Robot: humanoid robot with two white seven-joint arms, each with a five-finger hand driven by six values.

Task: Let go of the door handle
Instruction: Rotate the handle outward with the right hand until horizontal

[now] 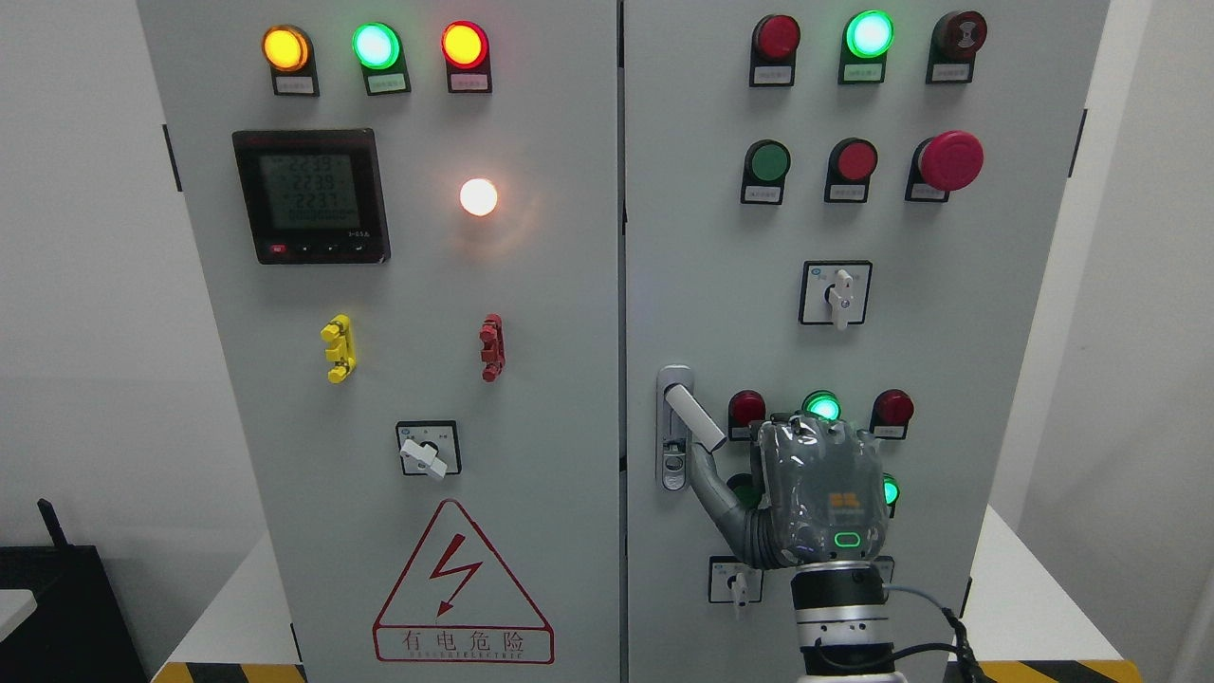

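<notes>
Your right hand [806, 493] stands in the lower right of the frame, its arm rising from the bottom edge, the back of the hand toward the camera. Its thumb [713, 493] reaches up and left to just under the lower tip of the door handle [693, 415]; you cannot tell whether they touch. The other fingers point away from you, so whether they are spread or curled cannot be read; nothing shows clasped in them.

The door handle sits at the left edge of the right cabinet door [948, 332], left of the hand. Its lever is swung out of its upright backplate [672, 455], the long axis slanting from upper left down to lower right.

Around the hand you see red and green indicator lamps [823, 406]. Higher up are a rotary switch [836, 293] and a red mushroom button [950, 159]. The left cabinet door [427, 588] carries a digital meter [311, 195] and a triangular warning sign [462, 583]. The grey cabinet stands on a white worktop [1024, 607] against a pale wall.
</notes>
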